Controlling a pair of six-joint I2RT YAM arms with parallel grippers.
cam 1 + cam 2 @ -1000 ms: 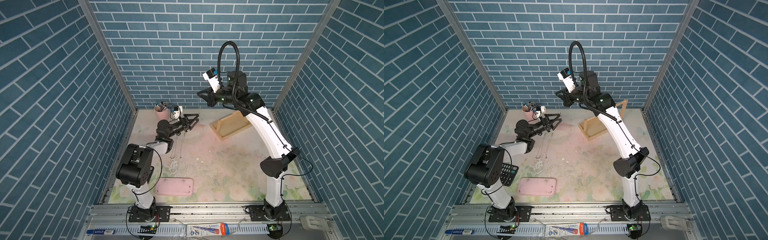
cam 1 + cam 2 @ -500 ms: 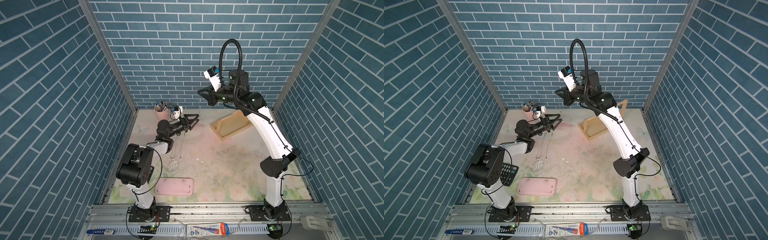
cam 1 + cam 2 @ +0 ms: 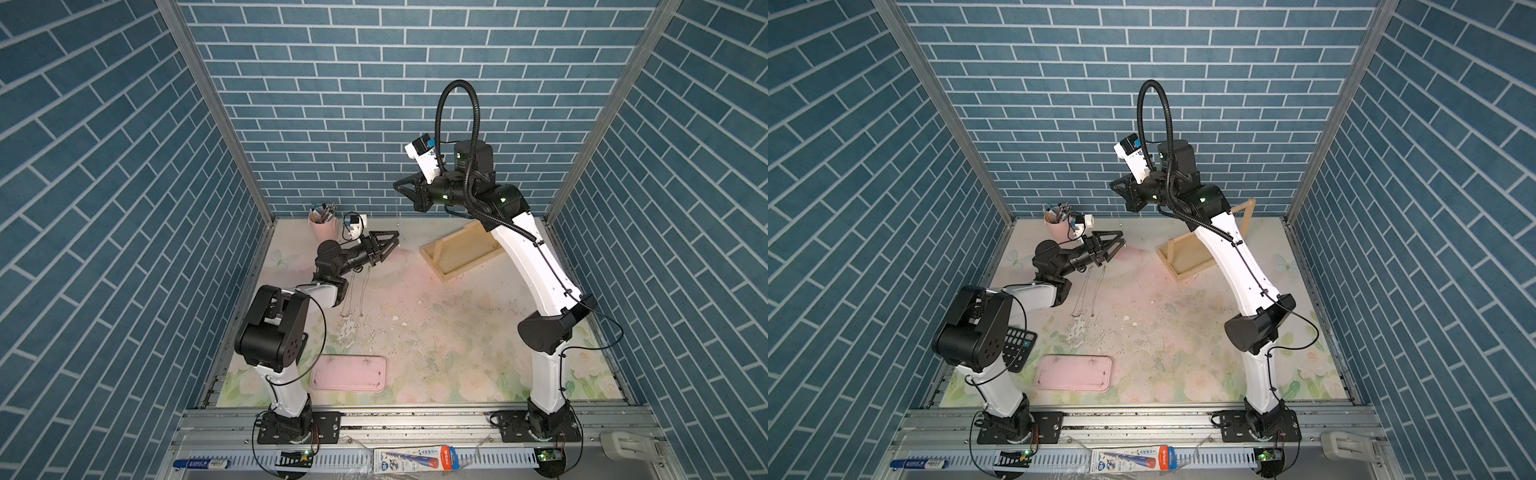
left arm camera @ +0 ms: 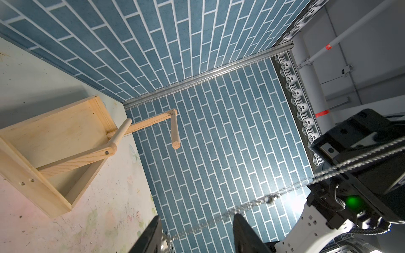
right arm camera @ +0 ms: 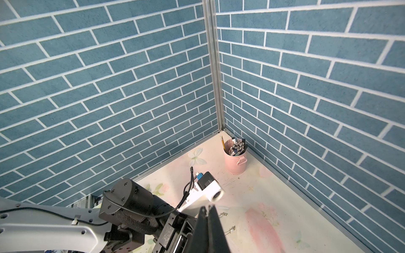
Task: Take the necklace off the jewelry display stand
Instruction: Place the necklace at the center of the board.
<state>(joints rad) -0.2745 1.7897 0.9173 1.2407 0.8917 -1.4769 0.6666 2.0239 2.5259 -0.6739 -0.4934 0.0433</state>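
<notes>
Holds the necklace [image 4: 252, 203] pinched in the clamped right gripper [image 5: 207, 211], high over the table [image 3: 436, 332] and well apart from the jewelry display stand [image 4: 54, 131]. Lets the chain drop between the parted fingers [image 4: 245, 232] of the left gripper [image 4: 197, 219]; seems to brush one finger. Has the stand beyond the left gripper's tips, bare wood showing in its tray base. Shows a pink cup [image 5: 235, 163] stuffed with pens [image 5: 236, 147] near the left wrist, loose chains [image 3: 359, 291] under that arm, a pink tray [image 3: 349, 372] by its base.

High frontal pair, left wrist toward stand [image 4: 54, 135]
</notes>
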